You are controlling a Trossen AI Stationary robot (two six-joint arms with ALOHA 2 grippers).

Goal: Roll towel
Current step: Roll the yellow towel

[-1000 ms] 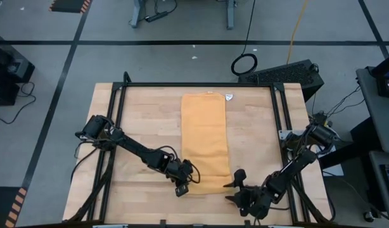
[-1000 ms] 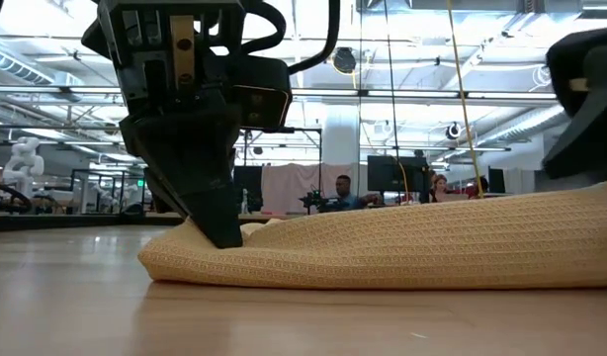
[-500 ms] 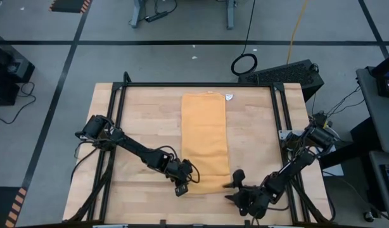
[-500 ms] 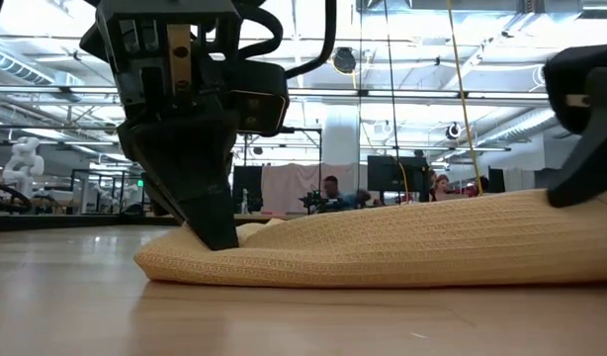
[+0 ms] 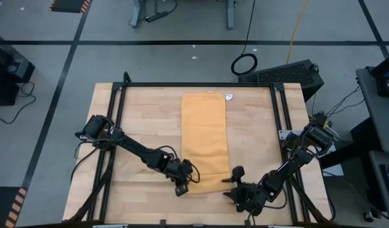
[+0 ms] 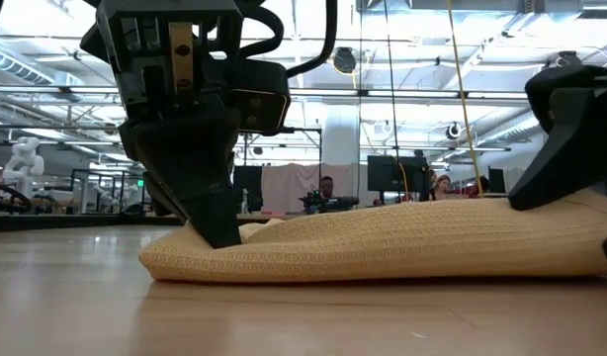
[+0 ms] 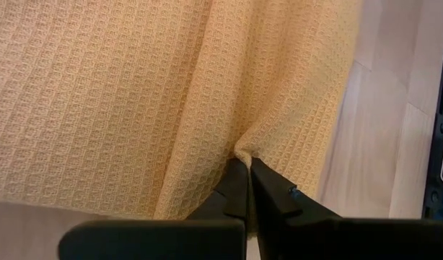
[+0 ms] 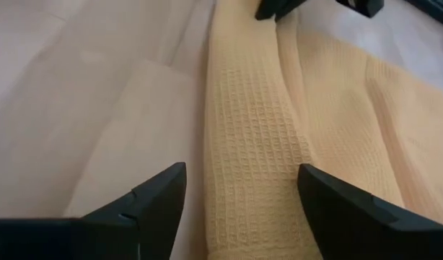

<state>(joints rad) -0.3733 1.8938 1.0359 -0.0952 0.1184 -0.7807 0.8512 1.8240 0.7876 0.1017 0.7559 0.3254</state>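
Left gripper (image 7: 244,167): fingers (image 7: 236,189) pressed together, pinching a small pleat of the towel (image 5: 206,140) at its near left corner; fabric puckers toward the tips. Seen from the low view (image 6: 216,232), the fingers slant down, tips at the desk (image 5: 144,120) surface. Arm reaches in low from the left side of the desk, elbow out, wrist bent toward the cloth.

Right gripper (image 8: 239,198): fingers (image 8: 158,195) spread wide, one on either side of the towel's raised near edge; nothing clamped. From above (image 5: 235,182) it sits at the towel's near right corner, just beside the cloth. Arm extends diagonally from the right side of the desk toward the near edge.

Towel: mustard-yellow waffle-weave cloth, lying as a long narrow strip down the middle of the desk, running from the far side to the near side. Near end slightly humped and folded over. Small white tag (image 5: 230,97) at the far right corner.

Desk: light wood top inside a black frame.
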